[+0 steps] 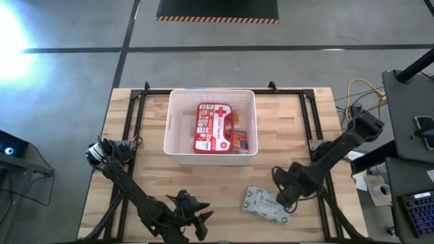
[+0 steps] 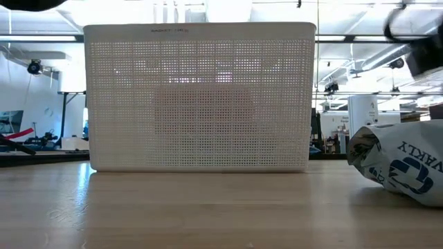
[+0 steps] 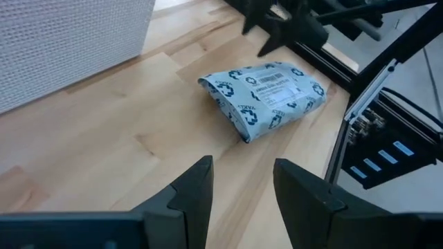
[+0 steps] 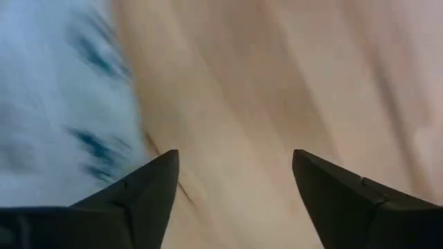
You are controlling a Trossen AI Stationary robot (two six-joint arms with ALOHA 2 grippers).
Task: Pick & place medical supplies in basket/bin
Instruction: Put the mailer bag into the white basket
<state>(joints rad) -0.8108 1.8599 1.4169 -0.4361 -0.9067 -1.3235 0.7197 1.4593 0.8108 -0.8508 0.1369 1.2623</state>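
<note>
The white bin point(image 1: 169, 135) stands at the table's far middle and fills the low view as a perforated wall point(image 2: 197, 97). Inside it lies the red first-aid case point(image 1: 211, 127) with small colourful items point(image 1: 241, 139) beside it. The pale patterned soft pack point(image 1: 261, 202) lies flat on the table near the right front, also visible as the pack point(image 3: 263, 97) and the pack point(image 2: 401, 162). My right gripper point(image 1: 281, 196) is open just over the pack's right end; its wrist view shows the pack point(image 4: 55, 104) outside one finger. My left gripper point(image 3: 242, 169) is open and waits at the near edge point(image 1: 193, 220).
Black frame rails point(image 1: 129, 129) run along the table's left and right sides point(image 1: 315, 129). Bare wood lies between the bin and the near edge point(image 1: 217, 183). A desk with a keyboard point(image 1: 413, 203) and cables point(image 1: 356, 91) sit beyond the right edge.
</note>
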